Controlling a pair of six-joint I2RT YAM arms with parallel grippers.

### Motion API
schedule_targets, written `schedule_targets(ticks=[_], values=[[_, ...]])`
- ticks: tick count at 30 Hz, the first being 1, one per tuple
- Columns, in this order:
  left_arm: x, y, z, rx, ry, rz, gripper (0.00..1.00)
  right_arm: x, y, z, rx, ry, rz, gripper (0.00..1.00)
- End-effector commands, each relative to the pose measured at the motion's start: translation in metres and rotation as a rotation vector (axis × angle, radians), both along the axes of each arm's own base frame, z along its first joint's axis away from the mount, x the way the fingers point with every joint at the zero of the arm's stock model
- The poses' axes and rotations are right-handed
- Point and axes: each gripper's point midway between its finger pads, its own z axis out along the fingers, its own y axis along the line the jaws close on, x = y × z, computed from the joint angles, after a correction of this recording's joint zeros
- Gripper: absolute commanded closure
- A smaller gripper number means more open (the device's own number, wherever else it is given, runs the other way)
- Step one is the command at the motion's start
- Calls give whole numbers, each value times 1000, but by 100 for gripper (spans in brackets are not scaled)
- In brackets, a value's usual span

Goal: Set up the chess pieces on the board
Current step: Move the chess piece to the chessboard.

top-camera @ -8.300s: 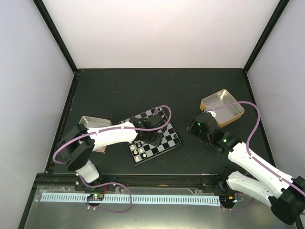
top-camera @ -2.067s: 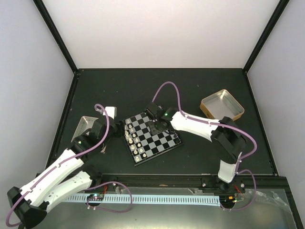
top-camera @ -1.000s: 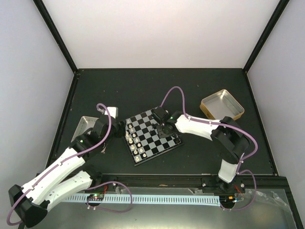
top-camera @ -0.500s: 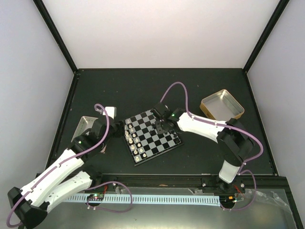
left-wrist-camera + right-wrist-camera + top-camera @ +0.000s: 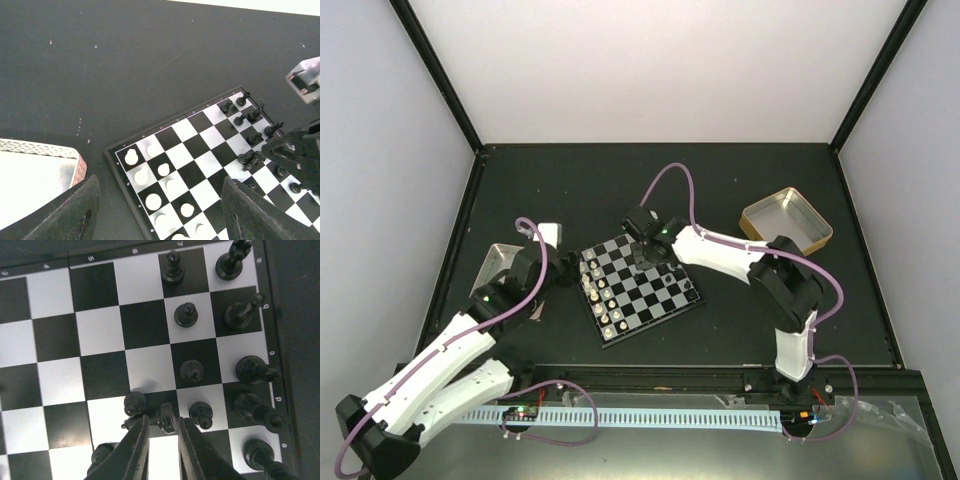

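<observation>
The board (image 5: 645, 290) is chequered in black and pale grey and rimmed in black; black pieces (image 5: 186, 314) and cream-white pieces (image 5: 141, 176) are seen on it; the table (image 5: 580, 190) is dark charcoal; the tin (image 5: 785, 225) is gold; the tray (image 5: 35, 148) is silver, edged in pink; the arms (image 5: 720, 255) are white, jointed in black.

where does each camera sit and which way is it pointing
Top external: high behind the bases, looking down; left arm and right arm show, the board between.
Left wrist: by the board's white end, looking across it; open left fingers frame the bottom.
Right wrist: straight down over the black pieces; right fingers flank one.
Shared: both wrist views show the same black pieces.
</observation>
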Motion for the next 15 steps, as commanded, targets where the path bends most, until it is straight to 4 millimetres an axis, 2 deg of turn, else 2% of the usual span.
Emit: schedule_targets(ticks=[1,15], values=[[3,0,6,-9,-18,4,32,8,3,-7,-28,-14,-4,85],[5,-1,4,-7,-10,2,32,7,10,-28,-50,24,22,83]])
